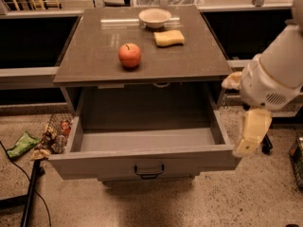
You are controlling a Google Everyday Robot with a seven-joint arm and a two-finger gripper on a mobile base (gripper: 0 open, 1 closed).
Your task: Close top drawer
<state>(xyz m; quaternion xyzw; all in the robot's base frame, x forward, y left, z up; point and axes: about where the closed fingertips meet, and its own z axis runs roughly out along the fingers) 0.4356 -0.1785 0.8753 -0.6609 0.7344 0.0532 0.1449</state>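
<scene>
The top drawer (99,164) of the grey cabinet is pulled far out, and its inside (147,138) holds nothing. Its flat grey front faces me, with a small dark bail handle (149,170) at centre. My gripper (247,137) hangs down from the white arm (277,74) at the right. Its cream tip is right beside the drawer's front right corner (229,157), at about the height of the drawer's rim. Whether it touches the drawer I cannot tell. The lower drawers are almost wholly hidden under the open one.
On the cabinet top (94,56) are a red apple (129,55), a yellow sponge (169,38) and a pale bowl (155,17). On the floor at left are a wire basket of litter (56,131), a green packet (22,144) and a black stand leg (29,193).
</scene>
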